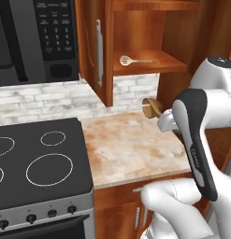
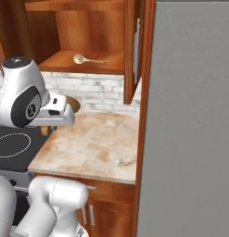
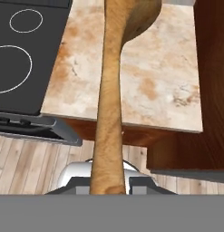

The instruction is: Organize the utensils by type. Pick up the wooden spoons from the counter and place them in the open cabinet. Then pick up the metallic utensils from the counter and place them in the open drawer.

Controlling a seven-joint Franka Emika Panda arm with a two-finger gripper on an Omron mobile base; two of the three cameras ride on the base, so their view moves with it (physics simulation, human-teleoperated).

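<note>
My gripper (image 3: 109, 184) is shut on the handle of a brown wooden spoon (image 3: 109, 104), held in the air above the counter (image 3: 158, 81). Its oval bowl (image 1: 151, 108) pokes out past my hand toward the back wall, and it shows beside my hand (image 2: 72, 103) from the other side. Another, paler wooden spoon (image 1: 134, 60) lies on the lower shelf of the open cabinet (image 1: 149, 67); the right base view shows that spoon (image 2: 90, 59) too. The marbled counter (image 1: 131, 149) is bare. The metallic utensils are out of view. I can make out the drawer under the counter.
A black cooktop (image 1: 37, 158) borders the counter on the left, with a microwave (image 1: 37, 37) above it. The cabinet door (image 1: 99, 46) stands open toward the left. A tall grey refrigerator (image 2: 190, 115) walls off the right side.
</note>
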